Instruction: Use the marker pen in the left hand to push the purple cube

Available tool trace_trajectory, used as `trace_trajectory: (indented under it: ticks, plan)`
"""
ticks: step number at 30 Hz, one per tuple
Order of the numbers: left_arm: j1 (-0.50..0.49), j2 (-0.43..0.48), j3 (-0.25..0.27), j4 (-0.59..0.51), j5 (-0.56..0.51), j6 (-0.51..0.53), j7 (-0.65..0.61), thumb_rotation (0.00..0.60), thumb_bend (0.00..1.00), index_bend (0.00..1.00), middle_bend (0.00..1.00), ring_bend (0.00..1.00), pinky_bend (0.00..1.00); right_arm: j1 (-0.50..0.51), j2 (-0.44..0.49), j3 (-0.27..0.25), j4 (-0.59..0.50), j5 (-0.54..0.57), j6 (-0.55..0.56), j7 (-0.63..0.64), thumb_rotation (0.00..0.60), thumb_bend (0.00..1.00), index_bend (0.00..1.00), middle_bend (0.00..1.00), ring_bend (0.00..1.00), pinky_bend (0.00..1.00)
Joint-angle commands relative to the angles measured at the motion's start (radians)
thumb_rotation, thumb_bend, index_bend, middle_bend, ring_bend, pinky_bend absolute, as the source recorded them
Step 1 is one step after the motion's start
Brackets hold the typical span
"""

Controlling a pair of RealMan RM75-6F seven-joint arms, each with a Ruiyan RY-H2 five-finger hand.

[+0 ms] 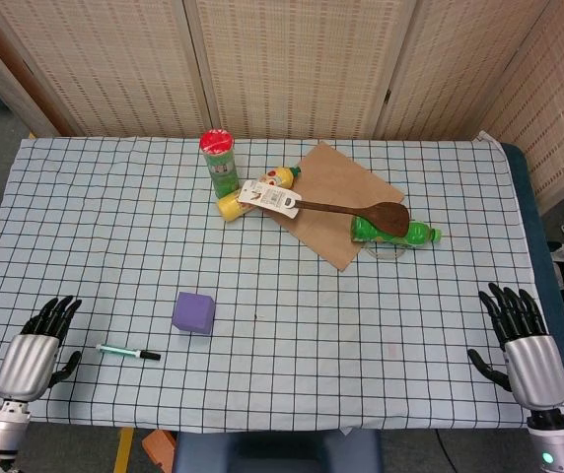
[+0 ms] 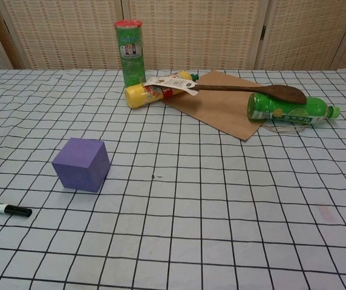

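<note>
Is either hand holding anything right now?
No. Left hand and right hand are both empty; the marker pen lies on the table.

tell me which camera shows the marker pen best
The head view: the whole marker pen lies in sight on the cloth, between the left hand and the purple cube. The chest view shows only its black-capped end; the rest is cut off at the left edge.

Bright, even light, seemingly from overhead; soft short shadows, sharp focus, no glare.
</note>
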Motion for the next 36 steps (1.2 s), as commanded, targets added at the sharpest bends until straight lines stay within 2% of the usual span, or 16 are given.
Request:
trace_trajectory:
  ticks: [1, 5, 6, 8, 10, 12, 14, 16, 19, 27, 30, 36]
  plan:
    - [-0.001, -0.002, 0.004, 0.001, 0.002, -0.006, 0.007, 0.600, 0.37, 0.02, 0.02, 0.04, 0.25, 0.000, -0.002, -0.001, 0.001, 0.001, -0.001, 0.000, 0.600, 0.13, 0.00, 0.00, 0.00, 0.00]
    - [-0.009, -0.012, 0.015, 0.001, 0.017, -0.021, 0.033, 0.600, 0.37, 0.02, 0.02, 0.05, 0.26, 0.000, -0.002, -0.004, 0.001, 0.000, -0.007, -0.005, 0.600, 0.13, 0.00, 0.00, 0.00, 0.00]
    - [-0.012, -0.017, 0.022, 0.002, 0.028, -0.026, 0.040, 0.600, 0.37, 0.03, 0.02, 0.08, 0.31, 0.000, -0.003, -0.003, 0.000, 0.000, -0.006, -0.005, 0.600, 0.13, 0.00, 0.00, 0.00, 0.00]
    - [-0.024, -0.029, 0.048, 0.013, 0.072, -0.044, 0.055, 0.600, 0.37, 0.05, 0.07, 0.23, 0.51, 0.001, -0.005, -0.002, 0.003, -0.001, -0.006, -0.009, 0.600, 0.13, 0.00, 0.00, 0.00, 0.00]
    - [-0.044, -0.039, 0.078, 0.024, 0.122, -0.072, 0.056, 0.600, 0.37, 0.10, 0.19, 0.50, 0.82, 0.002, -0.005, -0.004, 0.003, 0.001, -0.011, -0.006, 0.600, 0.13, 0.00, 0.00, 0.00, 0.00]
    - [-0.062, -0.053, 0.093, 0.046, 0.156, -0.092, 0.057, 0.600, 0.38, 0.17, 0.28, 0.62, 0.91, 0.003, -0.004, -0.004, 0.003, 0.002, -0.014, -0.006, 0.600, 0.13, 0.00, 0.00, 0.00, 0.00]
    - [-0.079, -0.075, 0.093, 0.085, 0.174, -0.109, 0.080, 0.600, 0.38, 0.25, 0.34, 0.70, 0.96, 0.005, -0.006, -0.003, 0.002, 0.002, -0.016, -0.007, 0.600, 0.13, 0.00, 0.00, 0.00, 0.00]
    - [-0.093, -0.101, 0.084, 0.128, 0.166, -0.134, 0.118, 0.600, 0.38, 0.31, 0.38, 0.75, 1.00, 0.005, -0.006, -0.005, 0.001, 0.000, -0.019, -0.010, 0.600, 0.13, 0.00, 0.00, 0.00, 0.00]
    - [-0.113, -0.129, 0.069, 0.178, 0.141, -0.178, 0.158, 0.600, 0.39, 0.34, 0.38, 0.78, 1.00, 0.004, -0.005, -0.003, -0.001, 0.001, -0.013, -0.012, 0.600, 0.13, 0.00, 0.00, 0.00, 0.00]
    - [-0.143, -0.171, 0.054, 0.266, 0.106, -0.223, 0.137, 0.600, 0.39, 0.35, 0.34, 0.79, 1.00, 0.006, -0.008, 0.001, 0.001, 0.016, -0.026, -0.023, 0.600, 0.13, 0.00, 0.00, 0.00, 0.00]
    - [-0.148, -0.181, 0.056, 0.285, 0.103, -0.228, 0.124, 0.600, 0.39, 0.36, 0.37, 0.80, 1.00, 0.007, -0.008, 0.002, 0.002, 0.019, -0.028, -0.024, 0.600, 0.13, 0.00, 0.00, 0.00, 0.00]
    - [-0.152, -0.198, 0.061, 0.323, 0.098, -0.226, 0.101, 0.600, 0.39, 0.45, 0.47, 0.80, 1.00, 0.007, -0.010, 0.003, 0.003, 0.022, -0.032, -0.029, 0.600, 0.13, 0.00, 0.00, 0.00, 0.00]
